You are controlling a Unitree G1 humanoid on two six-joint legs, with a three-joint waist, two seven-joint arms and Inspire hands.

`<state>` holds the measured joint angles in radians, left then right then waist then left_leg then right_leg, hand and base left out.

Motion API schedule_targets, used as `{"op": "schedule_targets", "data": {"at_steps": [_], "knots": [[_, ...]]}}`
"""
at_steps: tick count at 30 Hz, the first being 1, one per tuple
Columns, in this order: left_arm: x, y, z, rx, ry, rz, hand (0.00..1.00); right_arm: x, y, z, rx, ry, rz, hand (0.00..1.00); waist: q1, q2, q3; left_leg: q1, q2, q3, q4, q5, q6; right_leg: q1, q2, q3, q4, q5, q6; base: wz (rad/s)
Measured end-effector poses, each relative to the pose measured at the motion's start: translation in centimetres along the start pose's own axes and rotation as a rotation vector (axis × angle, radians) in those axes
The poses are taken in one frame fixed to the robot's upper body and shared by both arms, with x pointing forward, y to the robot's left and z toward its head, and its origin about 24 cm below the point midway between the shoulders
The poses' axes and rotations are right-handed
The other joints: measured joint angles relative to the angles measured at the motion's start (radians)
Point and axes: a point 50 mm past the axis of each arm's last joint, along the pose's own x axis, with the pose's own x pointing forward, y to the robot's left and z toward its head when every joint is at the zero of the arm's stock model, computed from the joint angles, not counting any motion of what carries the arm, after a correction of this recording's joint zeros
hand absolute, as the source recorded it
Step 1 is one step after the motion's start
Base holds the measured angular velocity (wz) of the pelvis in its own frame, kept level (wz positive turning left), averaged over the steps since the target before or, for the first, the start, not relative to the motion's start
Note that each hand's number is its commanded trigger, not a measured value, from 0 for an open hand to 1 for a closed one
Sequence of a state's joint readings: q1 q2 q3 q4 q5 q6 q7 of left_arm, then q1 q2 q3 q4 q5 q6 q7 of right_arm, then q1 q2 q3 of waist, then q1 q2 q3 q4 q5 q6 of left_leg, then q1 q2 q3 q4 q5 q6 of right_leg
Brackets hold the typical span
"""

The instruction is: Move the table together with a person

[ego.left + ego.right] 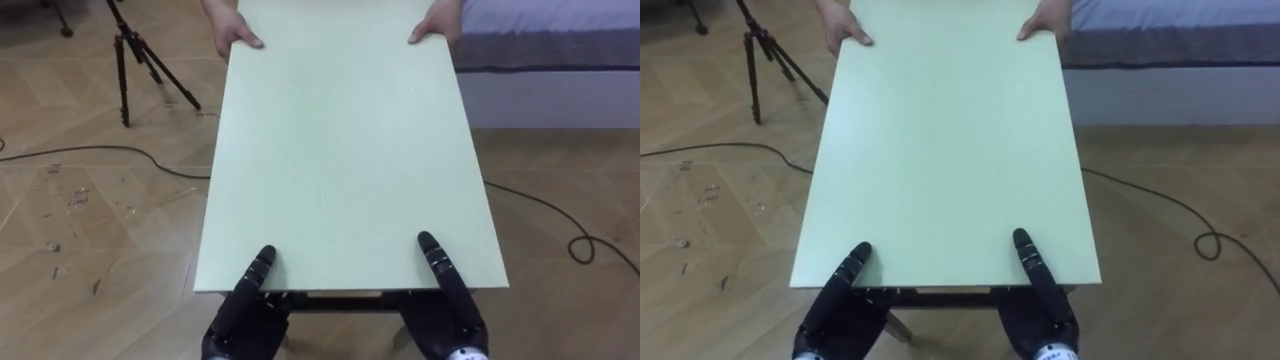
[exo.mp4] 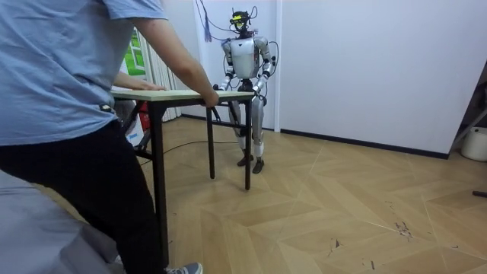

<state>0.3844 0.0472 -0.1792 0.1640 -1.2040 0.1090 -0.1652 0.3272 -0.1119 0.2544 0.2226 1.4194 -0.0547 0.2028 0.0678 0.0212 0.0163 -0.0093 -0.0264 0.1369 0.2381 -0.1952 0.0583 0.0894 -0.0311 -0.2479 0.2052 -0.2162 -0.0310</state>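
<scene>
Near edge of the table (image 1: pixel 340 150) clamped by both robot hands
The left hand (image 1: pixel 245 305) and right hand (image 1: pixel 445 300) are each closed on that edge, thumb laid on top, fingers tucked beneath. The far end is held by a person's hands (image 1: pixel 235 35).

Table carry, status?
Left hand and right hand at near edge of the table. Person holds the far edge with both hands. Tripod left of the far end, bed right.
</scene>
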Motion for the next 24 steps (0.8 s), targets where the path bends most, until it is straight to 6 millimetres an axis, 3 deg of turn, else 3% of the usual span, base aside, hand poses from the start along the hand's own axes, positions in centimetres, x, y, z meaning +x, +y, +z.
{"op": "schedule_targets", "data": {"at_steps": [5, 10, 12, 14, 15, 17, 18, 19, 20, 21, 22, 23, 24], "knots": [[0.0, -0.4, 0.2, 0.016, -0.012, -0.015, 1.00, 0.0, 0.1, -0.1, 0.017, -0.012, 0.010, 1.00, -0.004, -0.005, 0.0003, -0.022, 0.002, -0.003, 0.018, -0.001, 0.000, -0.015, 0.001, -0.002, 0.003, 0.000, 0.000, 0.02], [0.2, -1.0, 0.3, 0.047, -0.029, -0.038, 1.00, -0.1, 0.1, -0.2, 0.047, -0.021, 0.014, 1.00, 0.000, -0.011, 0.0018, -0.120, 0.036, -0.013, 0.189, -0.034, -0.012, -0.046, 0.033, 0.004, 0.037, -0.002, -0.004, 0.06], [0.3, -1.1, 0.3, 0.054, -0.031, -0.045, 1.00, -0.1, 0.1, -0.1, 0.050, -0.027, 0.020, 1.00, -0.003, -0.012, 0.0015, -0.166, 0.037, -0.036, 0.254, -0.034, -0.013, -0.061, 0.039, 0.015, 0.041, -0.007, -0.013, 0.12], [0.3, -1.3, 0.2, 0.064, -0.024, -0.051, 1.00, -0.4, -0.1, 0.0, 0.054, -0.035, 0.025, 1.00, 0.002, -0.012, -0.0019, -0.203, 0.032, -0.055, 0.279, -0.026, -0.059, -0.088, 0.052, 0.032, 0.034, -0.003, -0.024, 0.11], [0.4, -1.4, 0.2, 0.069, -0.024, -0.058, 1.00, -0.4, -0.1, 0.0, 0.057, -0.040, 0.033, 1.00, -0.001, -0.023, -0.0065, -0.226, 0.037, -0.056, 0.291, -0.022, -0.107, -0.117, 0.040, 0.028, 0.033, 0.003, -0.036, -0.22], [0.0, -1.1, 0.0, 0.059, -0.026, -0.047, 1.00, -0.4, -0.2, 0.0, 0.055, -0.028, 0.027, 1.00, 0.030, -0.016, -0.0043, -0.255, 0.106, -0.028, 0.510, -0.043, -0.106, -0.117, 0.049, -0.009, 0.040, 0.010, -0.051, -0.64], [-0.5, -0.7, -0.2, 0.041, -0.034, -0.032, 1.00, -0.5, -0.3, -0.2, 0.054, -0.013, 0.018, 1.00, 0.037, 0.003, -0.0041, -0.242, 0.159, -0.010, 0.688, -0.039, -0.108, -0.100, 0.068, -0.043, 0.040, 0.009, -0.056, -0.47], [-0.6, -0.5, -0.3, 0.038, -0.032, -0.026, 1.00, -0.6, -0.4, -0.2, 0.048, -0.010, 0.014, 1.00, 0.024, 0.020, -0.0035, -0.211, 0.202, -0.013, 0.775, -0.035, -0.111, -0.103, 0.083, -0.077, 0.057, 0.004, -0.062, -0.16], [-0.7, -0.5, -0.2, 0.040, -0.031, -0.027, 1.00, -0.6, -0.4, -0.2, 0.047, -0.010, 0.015, 1.00, 0.017, 0.024, -0.0020, -0.190, 0.218, -0.014, 0.781, -0.025, -0.110, -0.109, 0.086, -0.092, 0.072, 0.001, -0.064, 0.37], [-0.5, -0.7, -0.2, 0.044, -0.029, -0.036, 1.00, -0.5, -0.2, 0.0, 0.036, -0.016, 0.026, 1.00, -0.007, 0.031, 0.0043, -0.147, 0.236, -0.028, 0.733, -0.028, -0.116, -0.136, 0.086, -0.112, 0.123, -0.007, -0.065, 0.45], [-0.4, -0.8, -0.2, 0.044, -0.026, -0.038, 1.00, -0.4, -0.2, 0.1, 0.033, -0.021, 0.029, 1.00, -0.016, 0.031, 0.0107, -0.134, 0.231, -0.023, 0.691, -0.058, -0.123, -0.150, 0.081, -0.109, 0.144, -0.009, -0.063, 0.44], [-0.4, -0.7, -0.3, 0.045, -0.013, -0.033, 1.00, -0.5, -0.3, 0.2, 0.035, -0.025, 0.021, 1.00, -0.021, 0.022, 0.0158, -0.106, 0.202, -0.007, 0.615, -0.063, -0.113, -0.176, 0.059, -0.085, 0.178, -0.002, -0.064, 0.29], [-0.4, -0.7, -0.6, 0.043, 0.002, -0.023, 1.00, -0.8, -0.6, 0.4, 0.028, -0.028, 0.011, 1.00, -0.026, 0.012, 0.0132, -0.068, 0.169, -0.008, 0.526, -0.063, -0.113, -0.189, 0.049, -0.054, 0.188, 0.021, -0.069, 0.28]]}}
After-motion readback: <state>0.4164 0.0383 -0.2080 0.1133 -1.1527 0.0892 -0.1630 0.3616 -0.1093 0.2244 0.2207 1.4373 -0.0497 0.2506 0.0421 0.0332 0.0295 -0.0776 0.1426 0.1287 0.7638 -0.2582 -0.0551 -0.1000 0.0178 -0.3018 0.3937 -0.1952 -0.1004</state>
